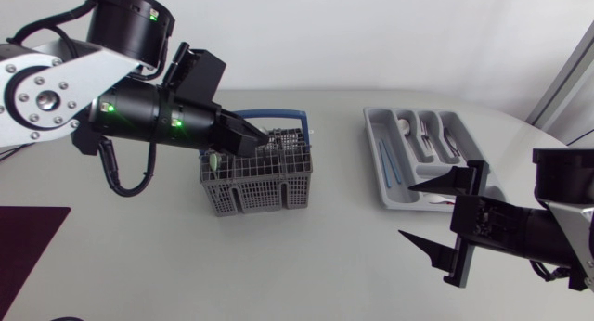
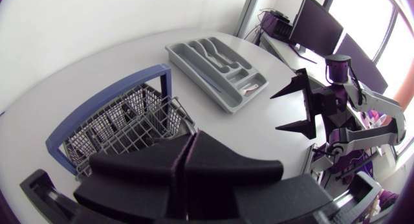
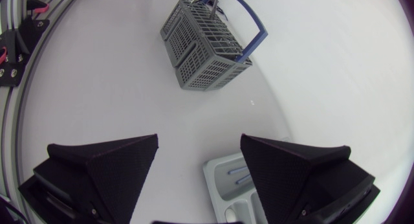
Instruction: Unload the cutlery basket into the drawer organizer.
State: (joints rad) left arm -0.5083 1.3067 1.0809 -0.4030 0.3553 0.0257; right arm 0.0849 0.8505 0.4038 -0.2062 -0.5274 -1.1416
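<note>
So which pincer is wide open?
The right pincer, beside the drawer organizer: its two fingers stand far apart with nothing between them. The left pincer, at the cutlery basket, has its fingers pressed together.

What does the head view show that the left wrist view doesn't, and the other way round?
Head view only: the dark mat at the table's corner, and the left arm leading to the left gripper over the basket. Left wrist view only: that gripper's fingers pressed together, seen close. Both: the blue-handled basket, the drawer organizer and the open right gripper.
</note>
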